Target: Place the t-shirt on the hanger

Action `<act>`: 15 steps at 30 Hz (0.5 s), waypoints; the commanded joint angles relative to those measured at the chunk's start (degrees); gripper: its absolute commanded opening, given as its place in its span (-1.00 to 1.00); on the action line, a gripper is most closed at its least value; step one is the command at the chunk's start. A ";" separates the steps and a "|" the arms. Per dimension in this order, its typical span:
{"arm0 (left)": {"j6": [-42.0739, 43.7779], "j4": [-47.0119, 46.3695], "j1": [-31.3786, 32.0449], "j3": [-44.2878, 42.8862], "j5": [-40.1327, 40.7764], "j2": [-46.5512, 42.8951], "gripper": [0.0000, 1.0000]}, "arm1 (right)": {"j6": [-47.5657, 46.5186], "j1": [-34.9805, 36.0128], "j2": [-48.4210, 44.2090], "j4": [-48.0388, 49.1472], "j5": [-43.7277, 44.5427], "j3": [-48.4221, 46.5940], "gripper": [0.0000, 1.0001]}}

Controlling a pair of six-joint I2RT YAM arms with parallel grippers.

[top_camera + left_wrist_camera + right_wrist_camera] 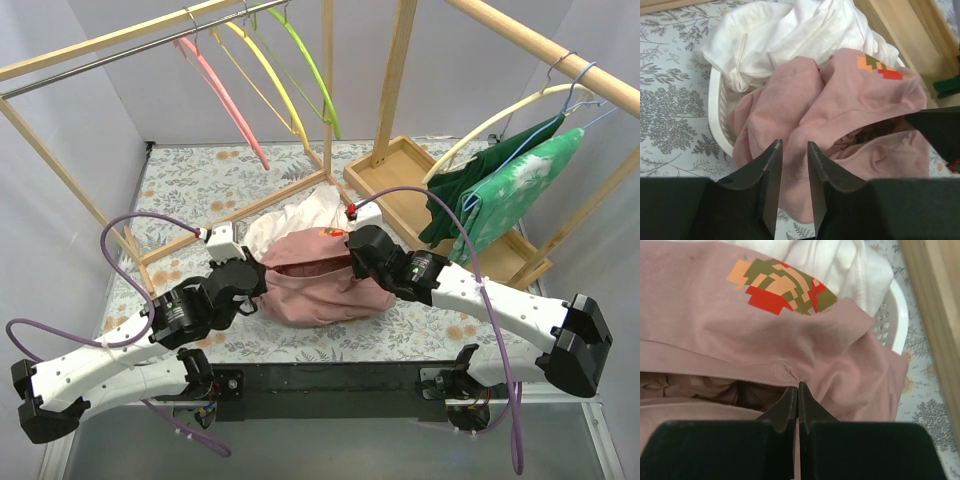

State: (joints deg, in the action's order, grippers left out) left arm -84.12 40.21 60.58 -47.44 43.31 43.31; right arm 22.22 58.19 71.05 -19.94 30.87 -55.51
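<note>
Across the floral-covered table (200, 180) stands a wooden rack (327, 40). From its rail, well behind the arms, hangs the pink hanger (222, 90), beside a yellow hanger (275, 80) and a green hanger (320, 75). Nearer the arms, the pink t-shirt (320, 285) lies heaped over a white basket (720, 110), with a crumpled white garment (790, 35) behind it. The right gripper (797, 389) has its fingers pressed together, pinching a folded hem of the t-shirt below its printed patch (782, 287). The left gripper (793, 145) sits at the shirt's left edge, fingers narrowly parted above the pink cloth, visibly gripping nothing.
</note>
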 commanded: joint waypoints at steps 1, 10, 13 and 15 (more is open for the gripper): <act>-9.75 2.94 -0.28 -0.81 -2.08 -3.93 -0.29 | 6.26 -0.63 -0.91 2.28 -2.31 -0.48 -0.97; 5.97 -2.75 -0.28 -20.74 3.17 -2.13 0.17 | 4.06 -1.15 1.11 2.19 -3.62 -3.03 -0.97; 14.64 -4.52 -0.28 -33.56 13.35 9.19 0.25 | 3.89 -1.15 1.29 2.10 -5.64 -3.12 -0.97; 19.41 -5.84 -0.37 -42.24 22.76 15.37 0.27 | 3.19 -1.15 1.29 2.10 -6.44 -2.85 -0.97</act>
State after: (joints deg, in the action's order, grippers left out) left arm -77.12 38.48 60.51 -78.43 50.57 46.59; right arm 25.89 57.28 72.16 -19.42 26.65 -56.21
